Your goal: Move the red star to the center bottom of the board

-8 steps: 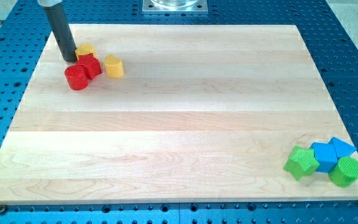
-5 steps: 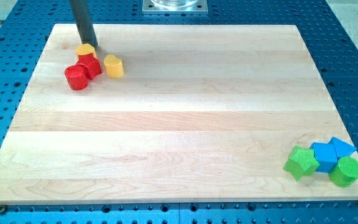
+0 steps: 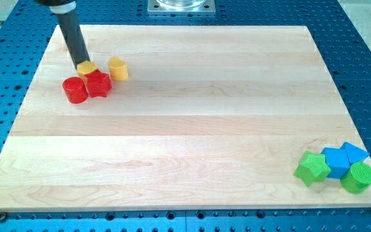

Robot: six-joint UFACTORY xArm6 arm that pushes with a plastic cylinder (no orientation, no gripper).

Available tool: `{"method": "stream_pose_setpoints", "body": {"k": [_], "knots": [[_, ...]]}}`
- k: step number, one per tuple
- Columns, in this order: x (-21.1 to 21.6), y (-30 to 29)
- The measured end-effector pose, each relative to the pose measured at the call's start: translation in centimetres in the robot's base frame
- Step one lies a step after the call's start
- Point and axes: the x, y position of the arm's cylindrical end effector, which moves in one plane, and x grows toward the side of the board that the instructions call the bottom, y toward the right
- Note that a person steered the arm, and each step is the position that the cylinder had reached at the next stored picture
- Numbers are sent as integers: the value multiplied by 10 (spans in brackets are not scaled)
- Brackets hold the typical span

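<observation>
The red star (image 3: 98, 84) lies near the board's upper left. A red cylinder (image 3: 75, 89) touches its left side. A small yellow block (image 3: 87, 68) sits just above the star, touching it. A second yellow block (image 3: 118, 67) lies a little to the upper right, apart from the star. My tip (image 3: 82, 63) is at the upper left edge of the small yellow block, right against it, just above the red star.
At the bottom right corner of the wooden board (image 3: 185, 129) sits a cluster: a green star (image 3: 312, 168), a blue cube (image 3: 336, 162), a second blue block (image 3: 354, 153) and a green cylinder (image 3: 358, 178). A blue perforated table surrounds the board.
My tip went right, then came back left against the small yellow block. That block, the red star and the red cylinder shifted slightly down.
</observation>
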Motion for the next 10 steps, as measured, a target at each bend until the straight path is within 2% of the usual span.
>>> {"method": "stream_pose_setpoints", "body": {"k": [1, 3, 5, 8, 10], "knots": [[36, 1], [42, 49], [89, 93], [135, 152], [148, 186]]}}
